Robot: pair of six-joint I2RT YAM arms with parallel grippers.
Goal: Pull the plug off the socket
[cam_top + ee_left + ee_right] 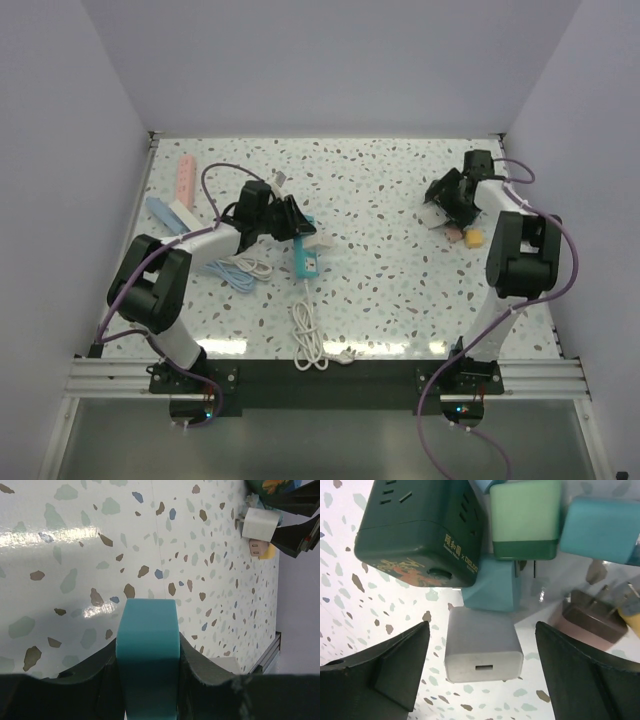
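The socket is a teal power strip on the table left of centre, with a white cord trailing toward the near edge. My left gripper is shut on its far end. In the left wrist view the teal body fills the gap between both fingers of the left gripper. The plug, a white one, is still in the strip; a white USB charger lies apart from the strip at the far right. My right gripper is open around it, neither finger touching. Its USB slot shows.
Just beyond the white charger sits a cluster of adapters: a dark green cube socket, a green-and-white one, teal ones and a brown plug. Pink and blue strips lie far left, a blue cable near the left arm.
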